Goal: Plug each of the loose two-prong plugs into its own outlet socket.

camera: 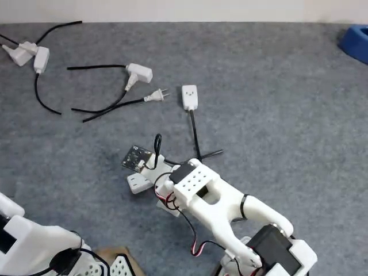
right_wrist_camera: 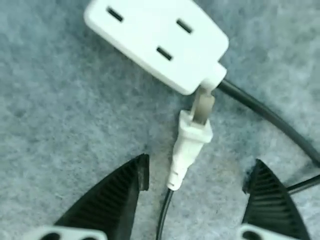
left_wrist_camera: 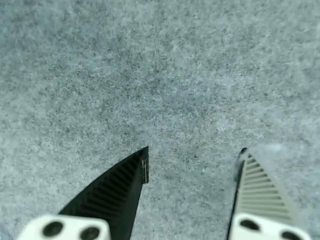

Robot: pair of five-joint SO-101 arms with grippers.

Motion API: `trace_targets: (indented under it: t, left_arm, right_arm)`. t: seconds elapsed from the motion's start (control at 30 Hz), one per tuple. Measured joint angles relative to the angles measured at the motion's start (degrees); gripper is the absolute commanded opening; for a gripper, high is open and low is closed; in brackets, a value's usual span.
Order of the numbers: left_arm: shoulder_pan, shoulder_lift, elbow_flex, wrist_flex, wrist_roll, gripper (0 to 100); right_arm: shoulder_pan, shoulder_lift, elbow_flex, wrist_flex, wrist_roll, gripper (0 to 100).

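Grey, carpet-like covering spreads over the whole desk [camera: 287, 115]. A pale wall strip [camera: 172, 10] runs along its far edge, and a blue thing [camera: 356, 41] sits at the far right corner.

The right tool [right_wrist_camera: 197, 172] stands apart. Its two black fingers [right_wrist_camera: 117, 200] are on either side of a white plug [right_wrist_camera: 190, 142], which lies between them untouched. Just ahead of this tool the plug's prongs meet the end of a white socket [right_wrist_camera: 155, 42], beside where that socket's black cord [right_wrist_camera: 260, 110] leaves. How deep the prongs sit I cannot tell.

Farther beyond this tool lies a second socket [camera: 190, 96]. A loose plug [camera: 155, 96] is just beside it, prongs towards it, and a third socket [camera: 140, 73] is near that. Well off to the far left lies a white pair [camera: 29, 54], touching, with black cords.

The left tool [left_wrist_camera: 194, 155] is apart too, over bare grey covering, to the near left of the right tool.
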Motion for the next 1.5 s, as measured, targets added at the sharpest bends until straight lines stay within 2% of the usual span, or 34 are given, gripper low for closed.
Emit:
trace_targets:
  t: [0.2, 0.5, 0.67, 0.77, 0.93, 1.03, 1.13, 1.37, 1.43, 1.5]
  left_arm:
    - [-0.97, 0.00, 0.00, 0.00, 0.00, 29]
    - [-1.41, 0.00, 0.00, 0.00, 0.00, 29]
    - [-1.41, 0.00, 0.00, 0.00, 0.00, 29]
    - [-1.23, -0.09, 0.00, 0.26, -0.88, 28]
    - [1.32, -7.91, 0.35, 9.14, -1.41, 28]
    - [6.68, -17.05, 3.69, 14.42, 0.53, 28]
    - [14.51, -29.01, 11.16, 15.56, 5.80, 28]
    - [42.55, -67.16, 27.43, 15.82, 25.67, 29]
    - [50.55, -77.10, 29.54, 16.26, 29.63, 32]
    - [55.47, -81.41, 31.12, 16.35, 32.18, 37]
  right_arm:
    - [-0.09, 0.00, 0.00, -0.35, -0.09, 0.2]
    - [0.00, 0.00, 0.26, 0.09, -0.18, 0.6]
    - [0.00, -0.88, 0.18, 10.99, -0.79, 0.6]
    - [0.00, -7.03, 0.09, 15.47, -3.25, 0.6]
    - [-0.09, -25.58, -1.93, 18.64, -4.13, 0.6]
    - [0.00, -35.34, 0.53, 15.82, -4.92, 0.6]
    - [1.67, -38.77, 2.81, 12.48, -6.86, 0.6]
    - [2.29, -40.26, 3.08, 11.43, -7.74, 0.6]
    - [2.37, -40.35, 3.08, 11.43, -7.74, 0.6]
    - [2.37, -40.35, 3.43, 11.43, -7.74, 0.6]
